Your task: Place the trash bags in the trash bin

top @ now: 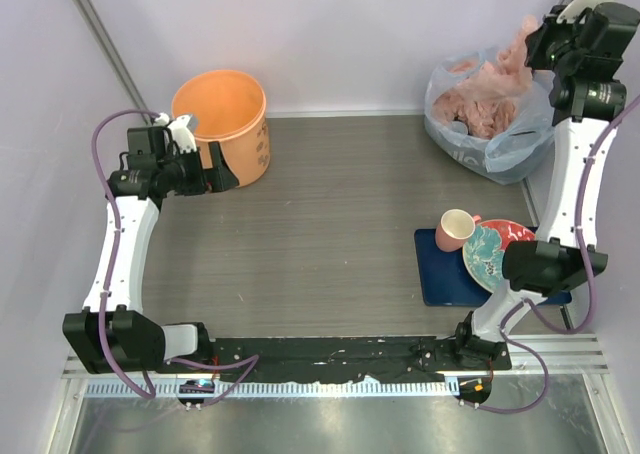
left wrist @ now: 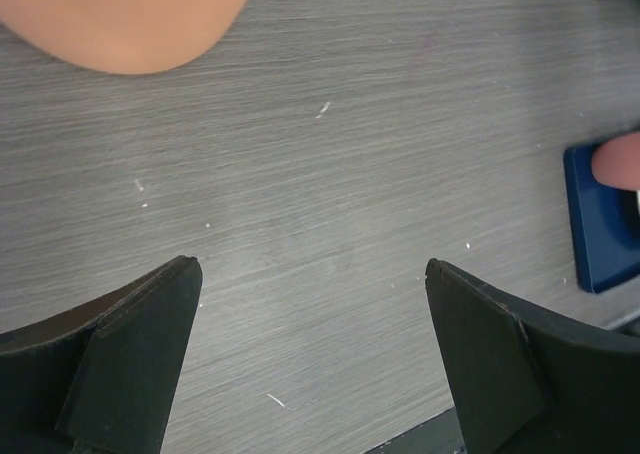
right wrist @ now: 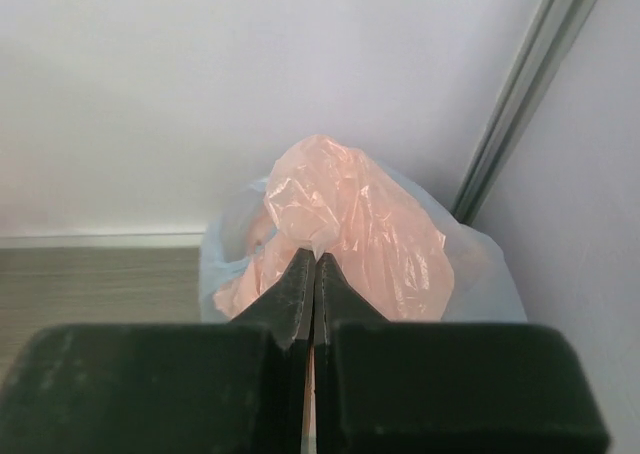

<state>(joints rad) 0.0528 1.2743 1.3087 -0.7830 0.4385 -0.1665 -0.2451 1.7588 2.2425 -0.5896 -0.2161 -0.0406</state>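
Note:
My right gripper (top: pixel 537 46) (right wrist: pixel 315 257) is shut on a fold of the pale-pink trash bag (top: pixel 517 42) (right wrist: pixel 350 209). It holds the fold up above the bluish-clear sack (top: pixel 500 146) (right wrist: pixel 478 274) at the back right. More pink plastic fills that sack. The orange trash bin (top: pixel 222 124) stands upright and empty at the back left. It shows as an orange blur in the left wrist view (left wrist: pixel 130 19). My left gripper (top: pixel 222 170) (left wrist: pixel 310 284) is open and empty, well above the table beside the bin's near side.
A small pink cup (top: pixel 457 229) (left wrist: pixel 620 161) and a patterned teal (top: pixel 488 259) and red plate (top: pixel 515 231) sit on a blue mat (top: pixel 440 279) (left wrist: pixel 600 229) at the right. Walls close the back and both sides.

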